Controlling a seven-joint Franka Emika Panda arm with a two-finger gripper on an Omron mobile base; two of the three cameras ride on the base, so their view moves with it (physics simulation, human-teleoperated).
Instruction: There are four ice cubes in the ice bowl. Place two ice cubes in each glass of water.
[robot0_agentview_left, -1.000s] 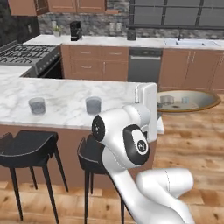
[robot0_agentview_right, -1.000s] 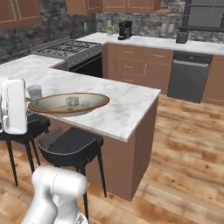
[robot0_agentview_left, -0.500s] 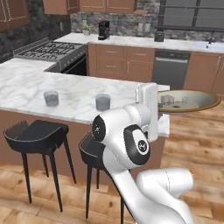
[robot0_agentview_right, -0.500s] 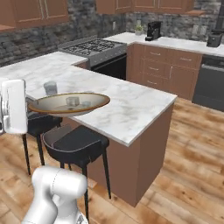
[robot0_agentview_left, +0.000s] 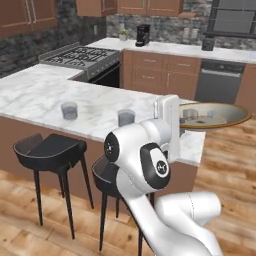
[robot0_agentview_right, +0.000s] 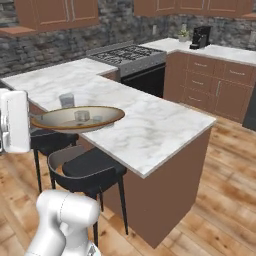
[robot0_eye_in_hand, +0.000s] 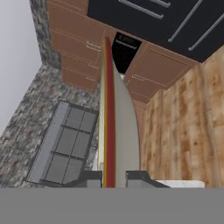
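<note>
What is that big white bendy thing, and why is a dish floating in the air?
The white bendy thing is a robot arm on a base that can drive. Two pictures come from cameras on that base, behind the arm on each side. The third looks along its end effector, which is shut on the rim of the wide shallow golden-brown-rimmed bowl, so the bowl is held up level, not floating. Small pale ice cubes sit inside. On the white marble counter stand two short clear glasses.

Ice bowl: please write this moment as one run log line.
hand: shut on ice bowl rim | bowl: held level past counter edge | glasses: on counter
</note>
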